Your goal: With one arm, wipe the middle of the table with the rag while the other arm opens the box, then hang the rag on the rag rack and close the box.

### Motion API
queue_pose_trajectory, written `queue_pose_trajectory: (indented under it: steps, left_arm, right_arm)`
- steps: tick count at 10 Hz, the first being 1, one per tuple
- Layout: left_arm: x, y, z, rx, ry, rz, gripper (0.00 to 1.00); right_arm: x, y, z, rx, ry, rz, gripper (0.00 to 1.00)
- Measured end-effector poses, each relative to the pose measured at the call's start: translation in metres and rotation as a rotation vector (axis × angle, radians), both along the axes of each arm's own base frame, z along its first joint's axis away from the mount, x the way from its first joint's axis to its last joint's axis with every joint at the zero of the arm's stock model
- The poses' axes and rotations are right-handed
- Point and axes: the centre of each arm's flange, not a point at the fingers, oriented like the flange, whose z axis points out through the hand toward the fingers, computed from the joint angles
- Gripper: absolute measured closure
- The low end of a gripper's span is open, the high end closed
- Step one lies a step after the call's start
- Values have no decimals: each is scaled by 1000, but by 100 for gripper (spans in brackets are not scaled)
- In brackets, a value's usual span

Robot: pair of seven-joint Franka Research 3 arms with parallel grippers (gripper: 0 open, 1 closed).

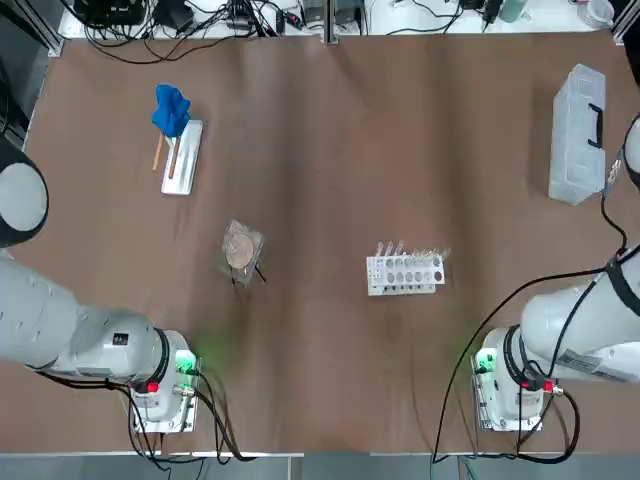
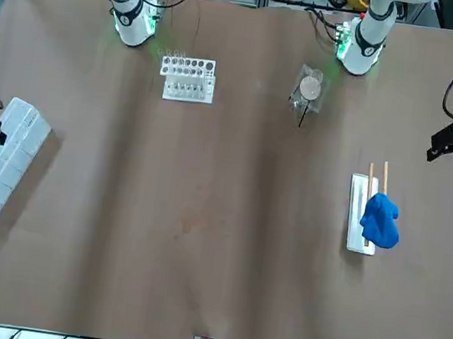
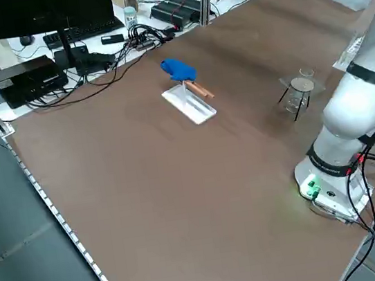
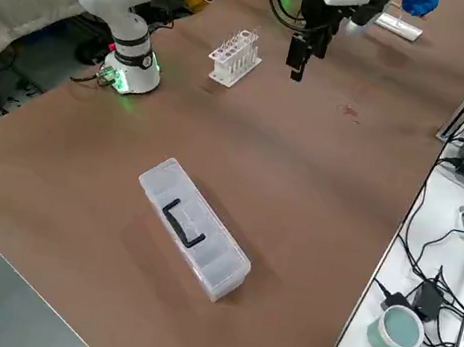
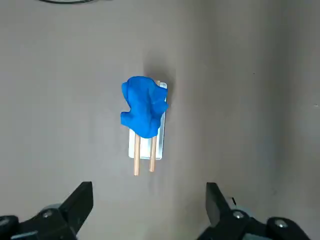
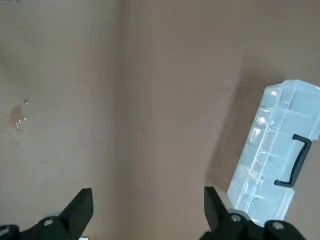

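The blue rag (image 1: 170, 110) sits on the far end of the rag rack (image 1: 182, 156), on the robot's left side of the tabletop (image 1: 330, 190). The left gripper (image 5: 147, 207) hangs up above the rack with its fingers wide apart. The box (image 1: 578, 133) lies shut on the far right side. The right gripper (image 6: 147, 210) hangs near it, fingers also wide apart and holding nothing.

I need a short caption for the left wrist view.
Open left gripper above the blue rag on the rag rack.
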Motion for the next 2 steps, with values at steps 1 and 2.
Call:
queue_pose_trajectory:
  steps: [1, 2]
  left_arm:
    - [0, 0, 0, 0, 0, 0, 1]
    - [0, 0, 0, 0, 0, 1, 1]
  right_arm:
    - [-4, 1, -4, -7, -12, -18, 2]
    - [-9, 3, -10, -14, -16, -52, 2]
